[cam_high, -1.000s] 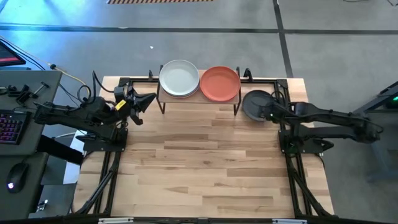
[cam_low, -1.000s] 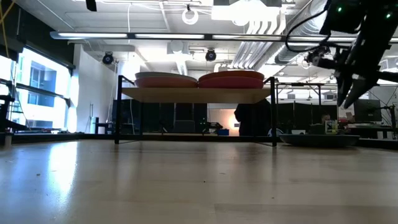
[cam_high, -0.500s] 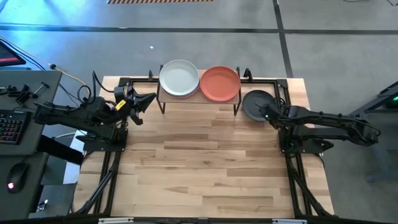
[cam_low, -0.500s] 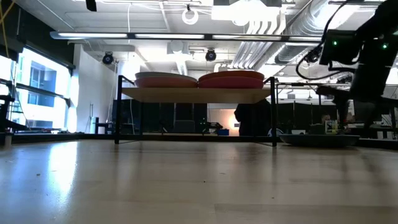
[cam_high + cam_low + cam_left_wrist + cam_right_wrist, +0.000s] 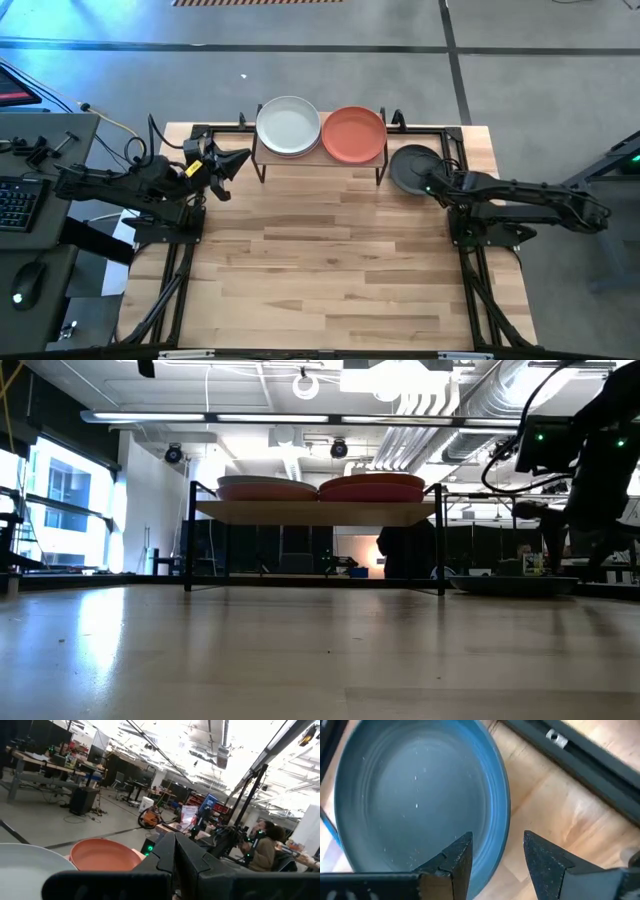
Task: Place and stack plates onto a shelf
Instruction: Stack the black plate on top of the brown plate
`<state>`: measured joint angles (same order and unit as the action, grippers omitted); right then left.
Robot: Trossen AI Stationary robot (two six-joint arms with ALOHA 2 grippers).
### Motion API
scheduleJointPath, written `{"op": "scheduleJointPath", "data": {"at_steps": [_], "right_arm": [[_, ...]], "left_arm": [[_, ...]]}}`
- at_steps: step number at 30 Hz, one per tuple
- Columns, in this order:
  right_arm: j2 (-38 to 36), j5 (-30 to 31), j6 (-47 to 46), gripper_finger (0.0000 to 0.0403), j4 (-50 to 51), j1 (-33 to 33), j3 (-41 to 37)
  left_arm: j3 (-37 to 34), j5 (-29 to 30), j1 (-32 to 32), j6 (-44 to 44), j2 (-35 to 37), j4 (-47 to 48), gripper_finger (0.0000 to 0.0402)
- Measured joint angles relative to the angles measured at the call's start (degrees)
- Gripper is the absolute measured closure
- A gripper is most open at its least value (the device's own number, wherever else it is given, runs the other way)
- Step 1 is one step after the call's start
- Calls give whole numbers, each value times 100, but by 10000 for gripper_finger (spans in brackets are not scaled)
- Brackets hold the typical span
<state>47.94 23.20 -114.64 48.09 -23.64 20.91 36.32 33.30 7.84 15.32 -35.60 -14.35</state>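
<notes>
right pincer (image 5: 492, 852): spread, straddling near rim of dark grey plate (image 5: 412, 166) | plate: flat on desk (image 5: 330, 270), far right corner, beside shelf (image 5: 320, 152) | left pincer (image 5: 238, 160): pressed together, empty, far left edge | nearer arm: right

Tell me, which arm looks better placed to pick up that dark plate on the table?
Right, probably. The right gripper is open, fingers straddling the dark grey plate rim; the left gripper waits shut beyond the shelf.
</notes>
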Motion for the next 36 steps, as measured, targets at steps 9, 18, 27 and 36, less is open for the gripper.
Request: {"op": "scheduleJointPath", "data": {"at_steps": [9,18,27,36], "right_arm": [[619,58,-107,247,-559,0,-2],[993,30,-89,247,-775,0,-2],[993,28,-87,247,-773,0,-2],[990,36,-41,265,-762,0,-2]], "left_arm": [[0,32,1,1,-1,0,402],[0,39,2,92,-1,0,401],[0,52,2,58,0,0,401],[0,89,2,44,-2,49,402]]}}
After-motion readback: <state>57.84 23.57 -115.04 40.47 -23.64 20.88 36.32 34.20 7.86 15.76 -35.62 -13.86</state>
